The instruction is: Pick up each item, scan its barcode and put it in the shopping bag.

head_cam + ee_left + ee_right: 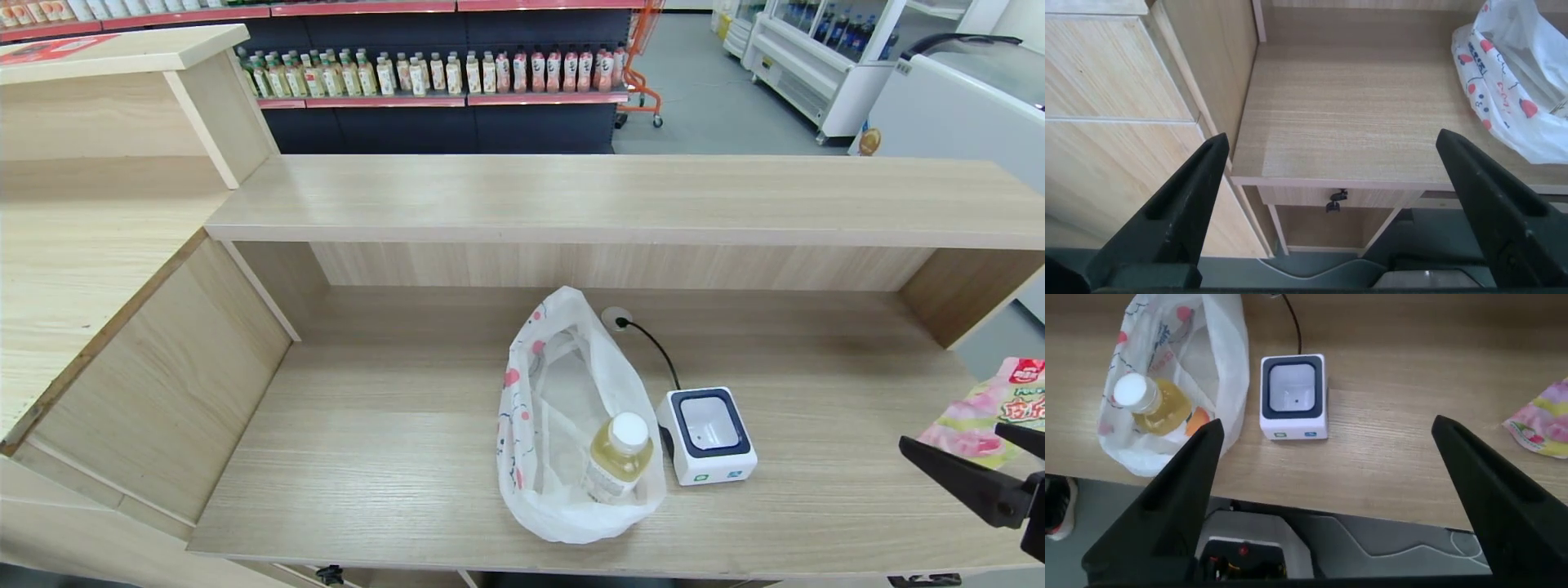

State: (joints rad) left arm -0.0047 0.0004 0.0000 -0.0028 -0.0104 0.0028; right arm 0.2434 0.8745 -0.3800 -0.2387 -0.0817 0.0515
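Right claw [1327,423] spread wide, empty, at near right edge of desk [392,457]. Pink pouch [984,408] flat just beyond it, print not legible. Scanner [707,433] between this claw and shopping bag [522,441]. Bottle [620,461] inside bag, roughly upright, white cap on top, label unreadable. Left claw [1333,137] wide too, bag well to its right.

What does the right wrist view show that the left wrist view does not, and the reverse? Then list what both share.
Right wrist view: the scanner, the bottle in the shopping bag, the pink pouch. Left wrist view: the wooden side panel and a small dark latch under the counter. Both: the shopping bag and the counter.
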